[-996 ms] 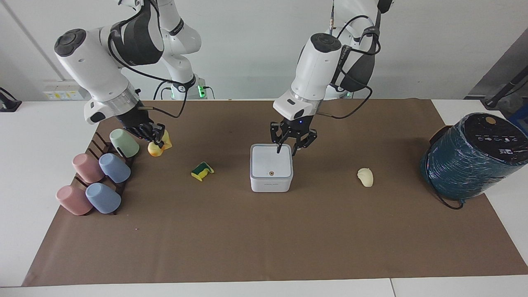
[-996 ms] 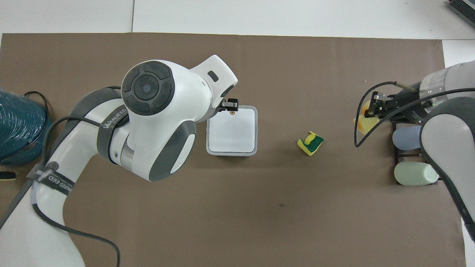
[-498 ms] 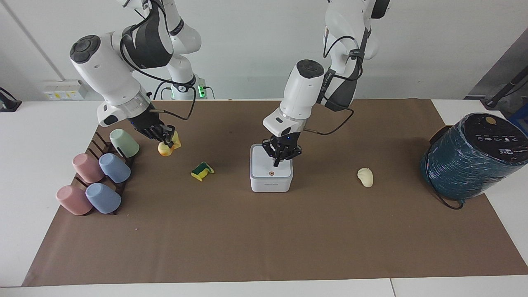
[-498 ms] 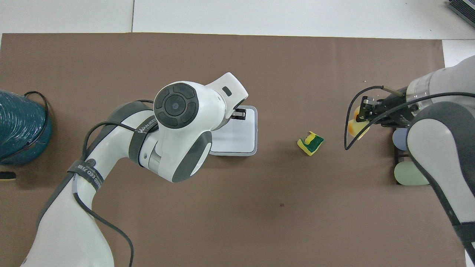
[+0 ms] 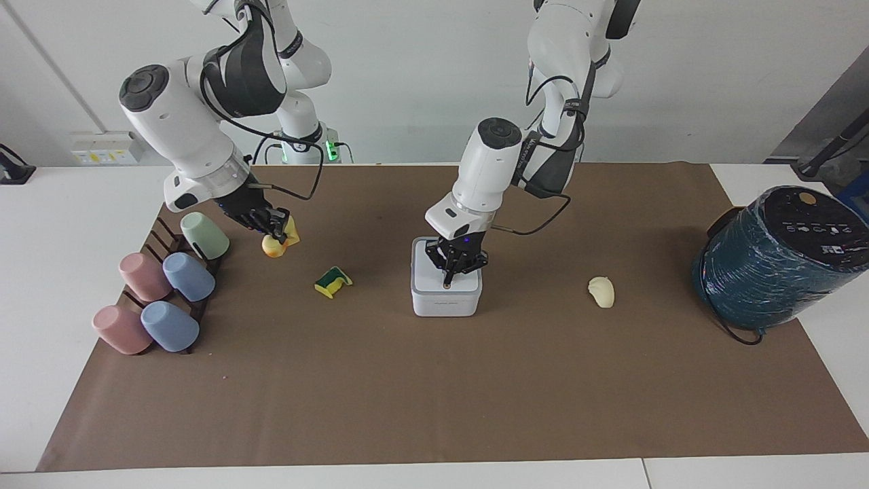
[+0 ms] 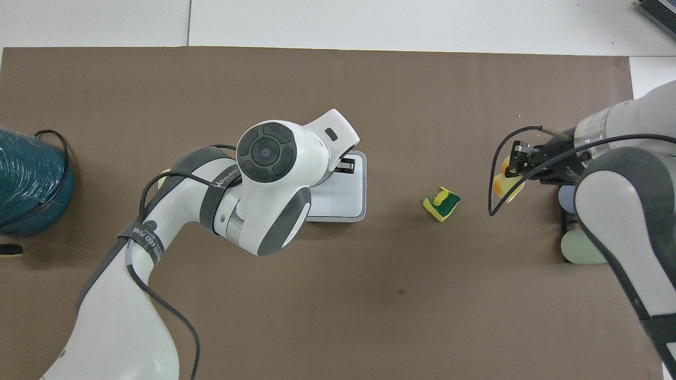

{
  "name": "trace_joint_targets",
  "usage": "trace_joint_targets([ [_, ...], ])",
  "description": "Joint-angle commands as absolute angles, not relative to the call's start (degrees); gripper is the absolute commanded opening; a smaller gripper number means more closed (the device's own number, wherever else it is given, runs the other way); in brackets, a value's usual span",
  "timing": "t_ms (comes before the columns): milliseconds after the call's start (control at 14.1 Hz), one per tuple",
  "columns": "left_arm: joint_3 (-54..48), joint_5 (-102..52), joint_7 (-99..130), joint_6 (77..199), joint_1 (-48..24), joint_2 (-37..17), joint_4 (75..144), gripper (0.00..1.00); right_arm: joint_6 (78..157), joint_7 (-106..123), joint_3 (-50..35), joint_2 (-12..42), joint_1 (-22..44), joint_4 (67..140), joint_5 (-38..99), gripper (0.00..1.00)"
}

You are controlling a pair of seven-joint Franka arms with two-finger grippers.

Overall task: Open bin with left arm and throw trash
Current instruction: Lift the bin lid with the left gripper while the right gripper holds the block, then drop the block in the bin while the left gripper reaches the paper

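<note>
Here the bin (image 5: 446, 293) is lidded, left gripper (image 5: 448, 280) pinched together on it; right gripper (image 5: 277, 236) pinches the yellow-orange wedge (image 5: 275, 246).

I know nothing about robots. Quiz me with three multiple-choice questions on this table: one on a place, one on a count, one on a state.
1. Where is the left gripper?
A. on the bin's lid
B. over the cream lump
C. by the cups

2. How many cups are on the rack?
A. three
B. five
C. seven

3. The bin is:
A. tipped over
B. open
C. closed

Answers:
1 A, its shut fingers point down at the lid's orange dot.
2 B, one green, two pink and two blue.
3 C, the lid lies flat, while the right gripper holds the yellow-orange wedge.
</note>
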State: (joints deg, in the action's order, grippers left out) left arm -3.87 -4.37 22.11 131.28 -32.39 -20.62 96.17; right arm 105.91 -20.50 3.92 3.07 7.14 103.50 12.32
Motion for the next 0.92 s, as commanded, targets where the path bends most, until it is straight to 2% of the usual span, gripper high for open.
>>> trace_joint_targets([
  [0, -2.9, -4.57, 22.32, 122.29, -33.4, -15.49, 97.12, 0.0, 107.14, -24.33, 3.6, 1.58, 8.61, 104.86, 13.8, 0.0],
  [213, -2.81, -4.4, 22.41, 110.7, -32.79, -10.21, 97.21, 0.0, 110.64, -29.17, 3.6, 1.93, 10.1, 104.59, 17.83, 0.0],
  [498, -2.55, -2.65, 21.89, 98.28, -29.46, -5.37, 97.91, 0.0, 118.36, -41.7, 3.43, 3.68, 17.29, 104.68, 19.33, 0.0],
  [640, -2.46, -0.18, 21.71, 100.27, -27.52, -4.84, 99.74, 0.0, 123.2, -48.4, 3.43, 6.05, 19.77, 104.42, 25.46, 0.0],
  [854, -2.29, -0.09, 16.46, 109.92, -21.82, -4.31, 103.7, 0.0, 127.34, -53.24, 3.34, 9.57, 22.92, 103.19, 31.79, 0.0],
])
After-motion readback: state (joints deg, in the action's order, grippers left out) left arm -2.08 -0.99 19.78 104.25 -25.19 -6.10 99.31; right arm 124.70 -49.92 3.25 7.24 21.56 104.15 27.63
